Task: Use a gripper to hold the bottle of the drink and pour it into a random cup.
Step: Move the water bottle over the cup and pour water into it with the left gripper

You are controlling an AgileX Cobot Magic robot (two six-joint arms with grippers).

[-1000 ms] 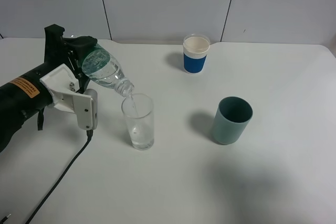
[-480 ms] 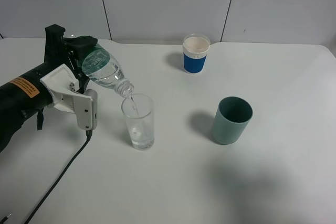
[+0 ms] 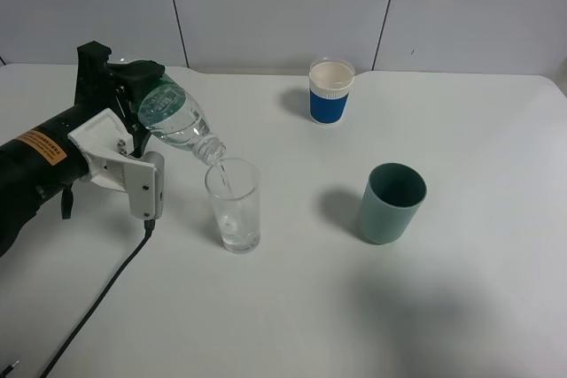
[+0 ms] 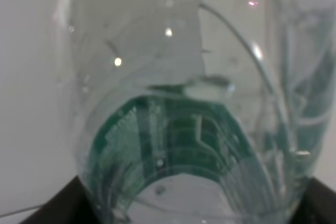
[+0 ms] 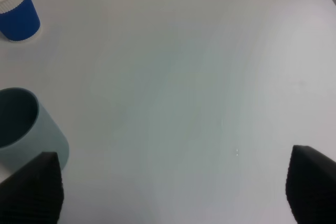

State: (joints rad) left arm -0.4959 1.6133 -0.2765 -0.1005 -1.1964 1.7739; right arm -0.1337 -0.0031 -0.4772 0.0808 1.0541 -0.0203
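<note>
My left gripper, black with a white bracket and an orange label, is shut on the base end of the bottle of the drink. The bottle is tilted neck-down to the right, its mouth just over the rim of the cup, a tall clear glass. A thin stream runs into the glass, which holds a little liquid at the bottom. In the left wrist view the bottle fills the frame, its green label showing through the liquid. My right gripper hangs open over bare table with nothing between its fingers.
A teal cup stands right of the glass and shows beside my right gripper's finger. A blue cup with a white rim stands at the back. A black cable trails from the left tool toward the table's front edge.
The bottle stays tilted over the glass and liquid keeps running. Neither the left gripper nor the cups have visibly moved.
</note>
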